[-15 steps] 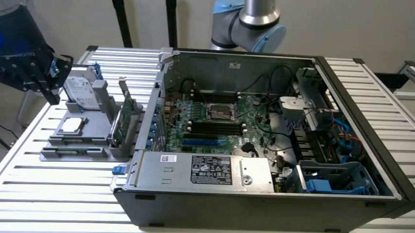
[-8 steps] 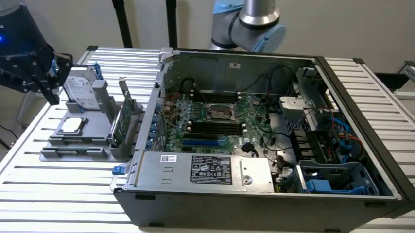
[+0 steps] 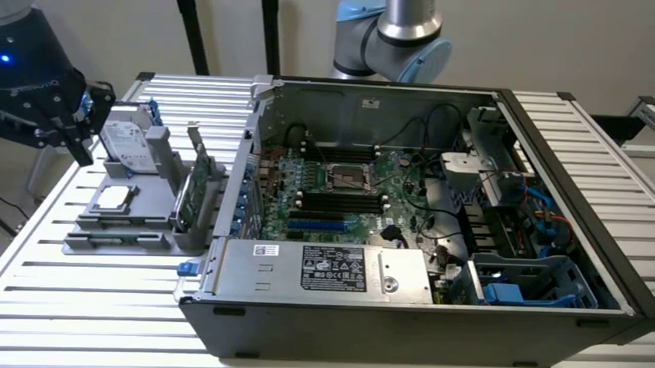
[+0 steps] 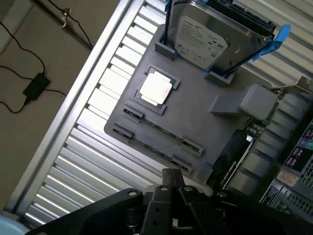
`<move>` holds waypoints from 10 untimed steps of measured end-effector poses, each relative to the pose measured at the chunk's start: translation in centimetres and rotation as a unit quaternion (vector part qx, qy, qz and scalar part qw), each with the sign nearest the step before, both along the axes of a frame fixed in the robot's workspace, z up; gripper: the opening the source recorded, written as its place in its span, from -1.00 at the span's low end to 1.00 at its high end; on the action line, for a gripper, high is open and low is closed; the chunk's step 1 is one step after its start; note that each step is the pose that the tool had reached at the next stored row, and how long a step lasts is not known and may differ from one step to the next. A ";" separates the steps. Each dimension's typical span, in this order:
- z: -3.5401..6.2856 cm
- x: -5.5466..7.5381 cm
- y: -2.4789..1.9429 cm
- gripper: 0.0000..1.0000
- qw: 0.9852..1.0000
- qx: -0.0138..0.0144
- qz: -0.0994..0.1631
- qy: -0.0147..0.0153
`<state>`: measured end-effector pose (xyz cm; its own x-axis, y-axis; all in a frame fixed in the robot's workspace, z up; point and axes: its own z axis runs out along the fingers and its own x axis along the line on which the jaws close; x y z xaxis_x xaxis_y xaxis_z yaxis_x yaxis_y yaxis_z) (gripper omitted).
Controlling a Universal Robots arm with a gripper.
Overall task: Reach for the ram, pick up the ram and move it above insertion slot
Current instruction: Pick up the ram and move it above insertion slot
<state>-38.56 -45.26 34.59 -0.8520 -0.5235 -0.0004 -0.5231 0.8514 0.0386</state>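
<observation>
Two ram sticks stand on edge in a grey holder (image 4: 205,125); the ram (image 4: 161,129) is thin and green, with a second stick (image 4: 149,148) beside it. In the exterior view the ram (image 3: 121,225) sits at the holder's front. My black gripper (image 3: 74,146) hovers above the holder's far left edge, apart from the ram. Its fingers (image 4: 172,177) appear pressed together, with nothing between them. Dark memory slots (image 3: 338,201) lie on the motherboard inside the open computer case (image 3: 573,230).
The holder also carries a silver hard drive (image 4: 203,41) in blue brackets, a square processor chip (image 4: 156,89) and a green expansion card (image 3: 196,184) with a metal bracket. All stand on a slatted metal table (image 3: 92,284). Cables lie on the floor (image 4: 34,85) beyond the table edge.
</observation>
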 end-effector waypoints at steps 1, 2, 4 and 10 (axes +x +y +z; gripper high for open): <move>0.00 0.0 0.00 -0.79 1.000 0.000 0.009 0.000; 0.00 0.0 0.00 -0.79 1.000 0.000 0.018 0.000; -0.02 0.0 0.00 -0.79 0.999 0.000 0.036 0.000; -0.04 0.0 0.00 -0.79 0.996 0.000 0.091 0.000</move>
